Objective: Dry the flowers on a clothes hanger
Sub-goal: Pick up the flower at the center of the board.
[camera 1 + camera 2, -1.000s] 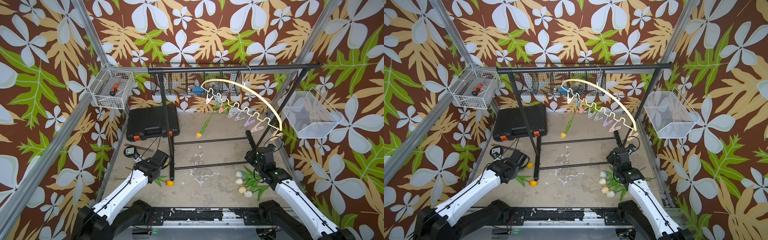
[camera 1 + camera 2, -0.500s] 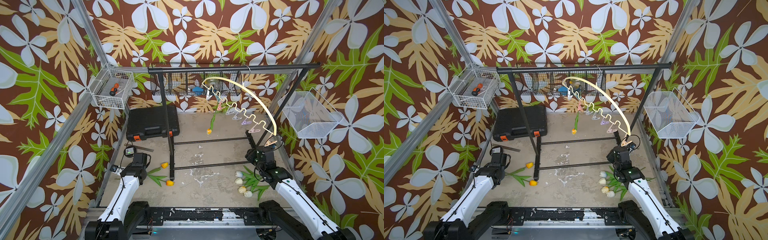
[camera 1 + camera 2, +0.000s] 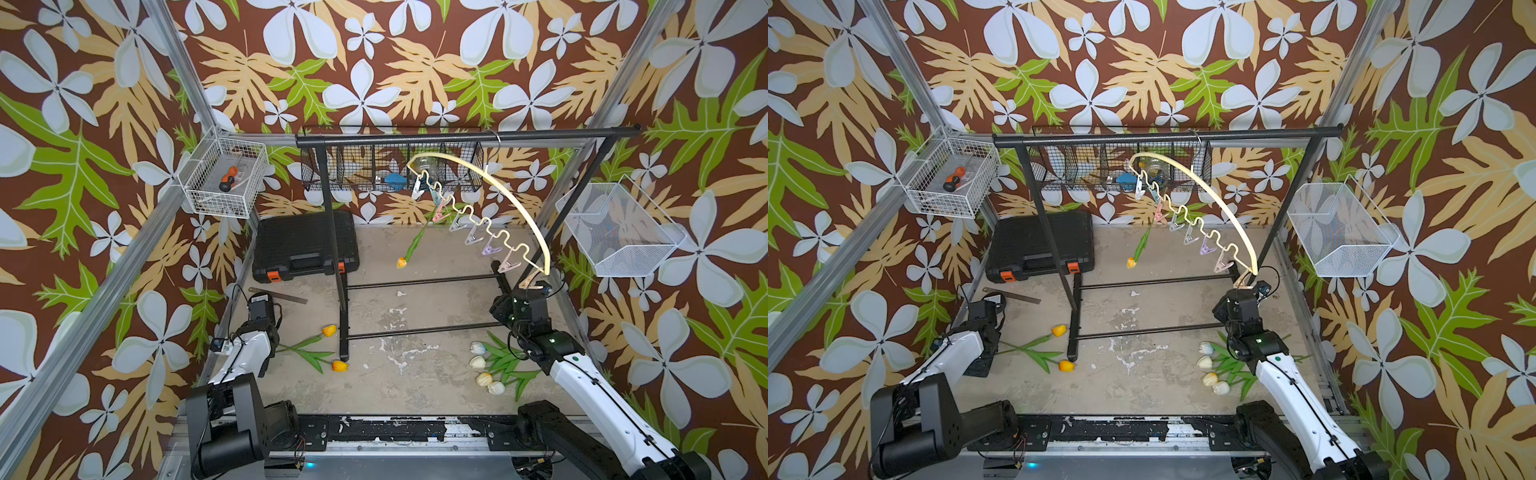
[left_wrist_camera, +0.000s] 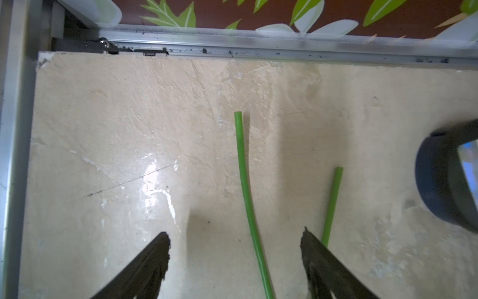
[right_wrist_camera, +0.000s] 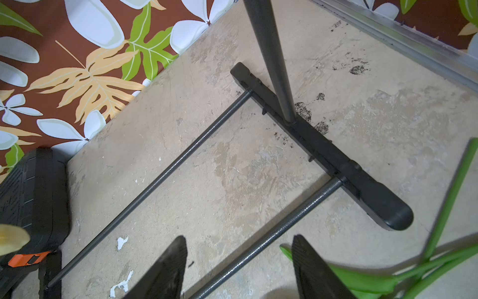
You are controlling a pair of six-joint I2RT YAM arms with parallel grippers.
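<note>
Overhead, the clothes hanger [image 3: 490, 183] is hung from the black rack [image 3: 457, 135], its arc slanting down toward the right claw [image 5: 239, 239], which is held open and empty. One orange tulip [image 3: 411, 249] is clipped head-down. Two orange flowers [image 3: 307, 353] are laid on the scuffed beige tabletop [image 3: 415, 382], one stem seen ungripped between the left claw's [image 4: 235, 235] parted jaws, with leafy wallpaper around.

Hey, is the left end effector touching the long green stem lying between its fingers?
Apart. The left wrist view shows the left end effector open, bare floor separating the stem from both fingers.
</note>
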